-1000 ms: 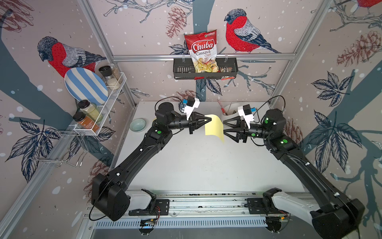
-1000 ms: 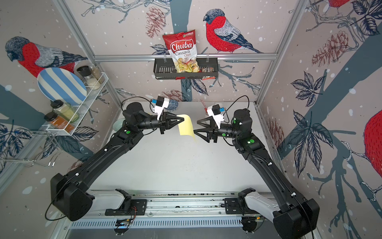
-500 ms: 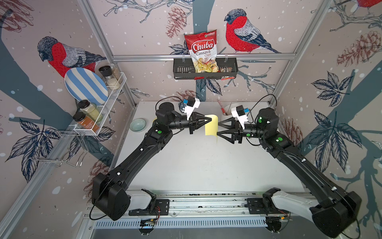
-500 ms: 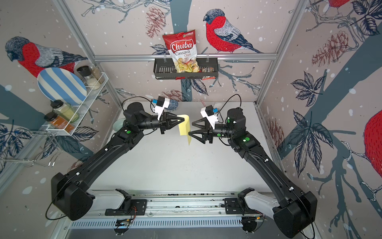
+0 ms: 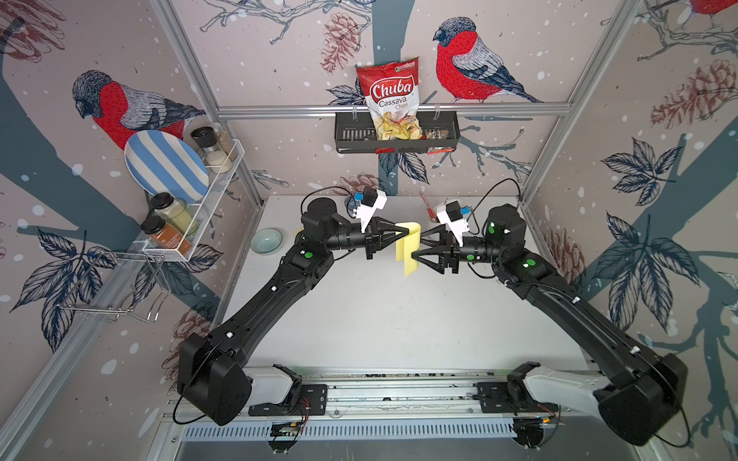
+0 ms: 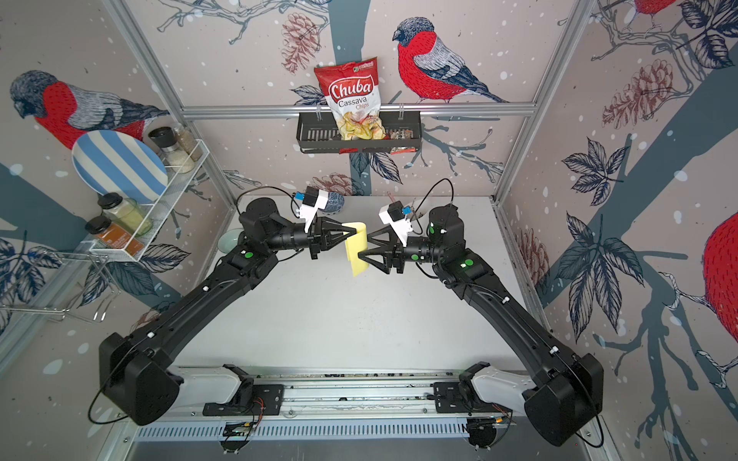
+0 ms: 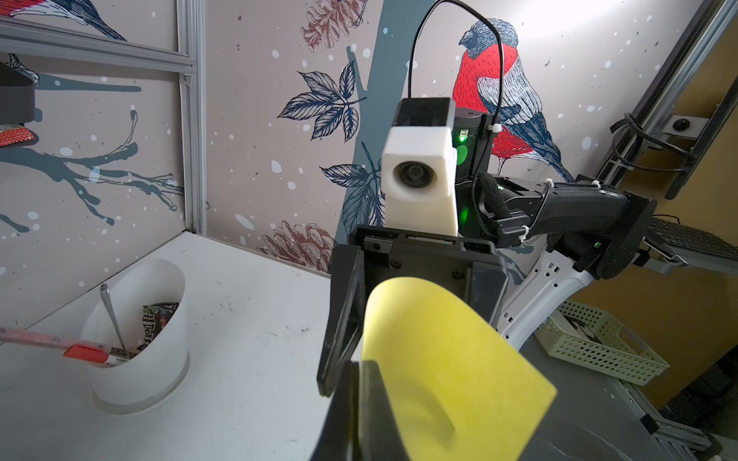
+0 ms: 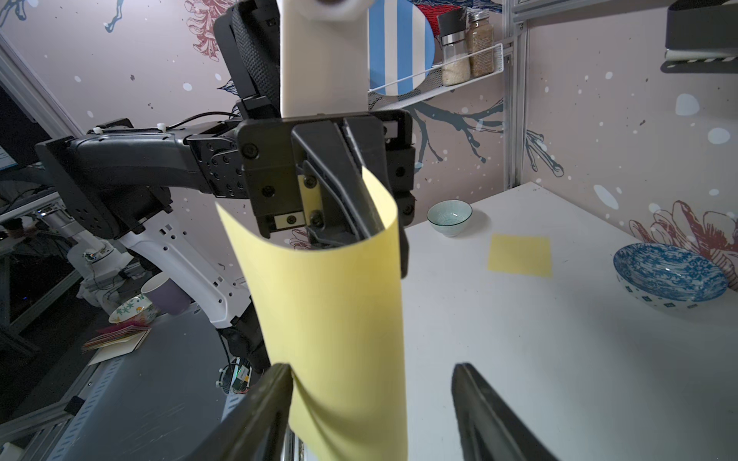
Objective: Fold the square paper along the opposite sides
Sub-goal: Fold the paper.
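The left gripper (image 5: 409, 230) was clamped shut on the upper edge of the square paper (image 5: 409, 255), its closed jaws pinching the yellow sheet so that it hung in the air above the table (image 5: 379, 319), near the far middle of the workspace. Facing it, the right gripper (image 5: 417, 244) stood with its jaws wide apart, holding nothing. In the right wrist view the paper (image 8: 331, 303) dropped in a loose curve between those open jaws. One finger lay right at the sheet's lower edge, though whether it touched could not be told; the other stood well clear. In the left wrist view the sheet (image 7: 447, 379) bowed away from the left gripper (image 7: 359, 399) like a shallow scoop, with no sharp line across it. Judged from this, the task was at an early stage: the paper was lifted and presented, but no crease existed and the opposite sides had not met. What remained was for the right gripper to take the free edge, bring it to the held one, line them up and press the fold flat. A second yellow sheet (image 8: 519, 255) lay flat on the table between a small bowl (image 8: 449, 217) and a blue patterned bowl (image 8: 671, 275).
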{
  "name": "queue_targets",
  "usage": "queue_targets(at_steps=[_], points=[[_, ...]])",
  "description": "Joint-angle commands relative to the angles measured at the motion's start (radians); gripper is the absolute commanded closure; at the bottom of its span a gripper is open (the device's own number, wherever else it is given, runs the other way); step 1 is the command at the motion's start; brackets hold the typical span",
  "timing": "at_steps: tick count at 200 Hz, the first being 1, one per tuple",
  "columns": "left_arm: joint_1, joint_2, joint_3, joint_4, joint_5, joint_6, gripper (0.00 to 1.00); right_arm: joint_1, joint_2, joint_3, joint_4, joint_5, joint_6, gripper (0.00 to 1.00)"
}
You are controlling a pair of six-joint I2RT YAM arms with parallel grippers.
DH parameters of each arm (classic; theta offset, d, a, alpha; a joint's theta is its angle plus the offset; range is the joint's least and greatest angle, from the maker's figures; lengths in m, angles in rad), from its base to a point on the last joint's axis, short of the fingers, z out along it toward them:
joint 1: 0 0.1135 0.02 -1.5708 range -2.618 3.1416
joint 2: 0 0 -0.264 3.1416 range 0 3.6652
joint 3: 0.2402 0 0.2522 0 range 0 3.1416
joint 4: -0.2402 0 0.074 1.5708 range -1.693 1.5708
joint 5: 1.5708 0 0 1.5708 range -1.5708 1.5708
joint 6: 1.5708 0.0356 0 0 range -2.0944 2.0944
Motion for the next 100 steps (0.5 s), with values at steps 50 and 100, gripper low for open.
queue_targets(at_steps=[50, 100], points=[[0.002, 0.004, -0.001, 0.025, 0.034, -0.009, 1.0, 0.002, 0.007, 0.002, 0.028, 0.015, 0.001, 0.45], [0.001, 0.01, 0.001, 0.025, 0.044, -0.015, 1.0, 0.006, 0.017, 0.004, 0.045, 0.009, 0.009, 0.49]])
